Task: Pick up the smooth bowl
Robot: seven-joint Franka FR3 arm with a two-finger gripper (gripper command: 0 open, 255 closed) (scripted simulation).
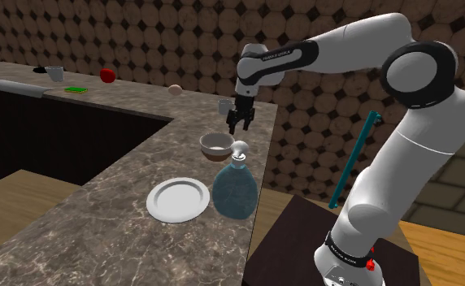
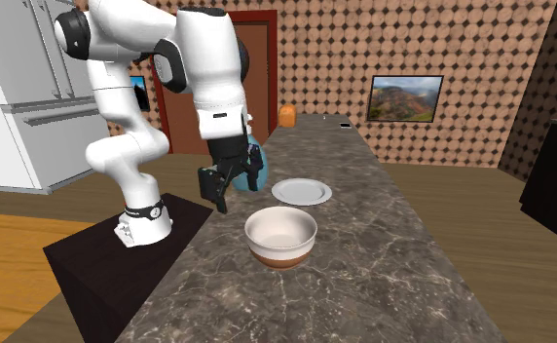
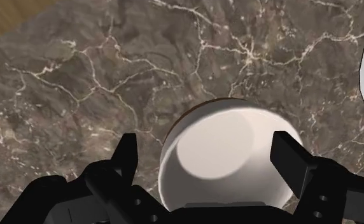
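Observation:
The smooth bowl [image 1: 216, 146], white inside with a brown base, stands upright on the dark marble counter [image 1: 117, 203]. In the second exterior view the bowl [image 2: 280, 236] is near the counter's front, and my black gripper [image 2: 223, 190] hangs a little above it to that view's left. In the shoulder view the gripper [image 1: 241, 123] is just above and right of the bowl. Seen from the wrist, the bowl [image 3: 222, 159] lies below, between the fingers [image 3: 126, 156], which stand wide apart without touching it. The gripper [image 3: 206, 145] is open and holds nothing.
A white plate [image 1: 178, 199] and a blue-green round bottle [image 1: 235, 185] stand near the bowl, towards the stand. A small cup [image 1: 224, 105] is behind the gripper. Farther along the counter lie a ball [image 1: 175, 90], a red apple [image 1: 107, 75] and a green sponge [image 1: 77, 88].

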